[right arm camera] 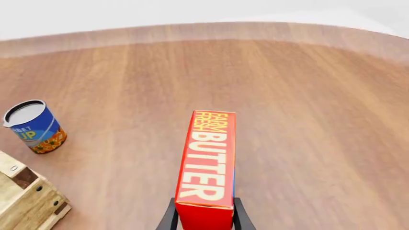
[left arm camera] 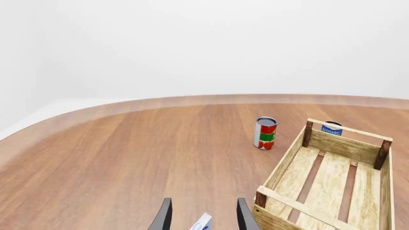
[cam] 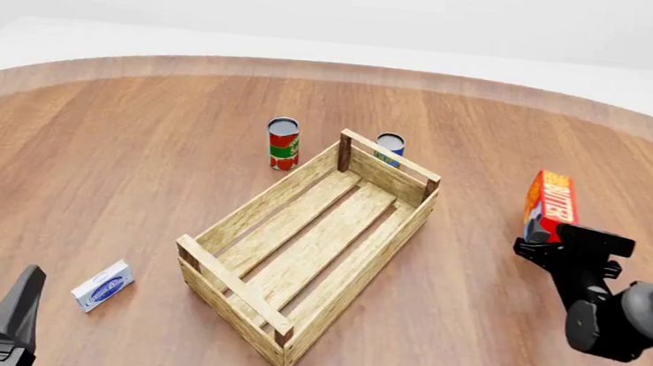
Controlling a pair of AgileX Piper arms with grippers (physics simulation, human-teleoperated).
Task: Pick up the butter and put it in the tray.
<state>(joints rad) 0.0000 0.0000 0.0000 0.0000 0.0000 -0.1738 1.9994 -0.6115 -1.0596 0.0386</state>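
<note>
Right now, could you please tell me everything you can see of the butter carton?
The butter is a long red-orange carton, cardboard by its look, with "FARM FRESH" in yellow and "BUTTER" in white along one face. The right gripper is shut on its near end, a finger on each side. In the front view the butter is held lengthwise, pointing away, to the right of the tray, well apart from it. Whether it rests on the table or is lifted is unclear.

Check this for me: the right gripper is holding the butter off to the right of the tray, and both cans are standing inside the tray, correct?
Not quite. The right gripper does hold the butter right of the tray, but the front view shows both cans outside it: the red-and-green can stands on the table left of the tray, and the blue can beyond its far end.
</note>
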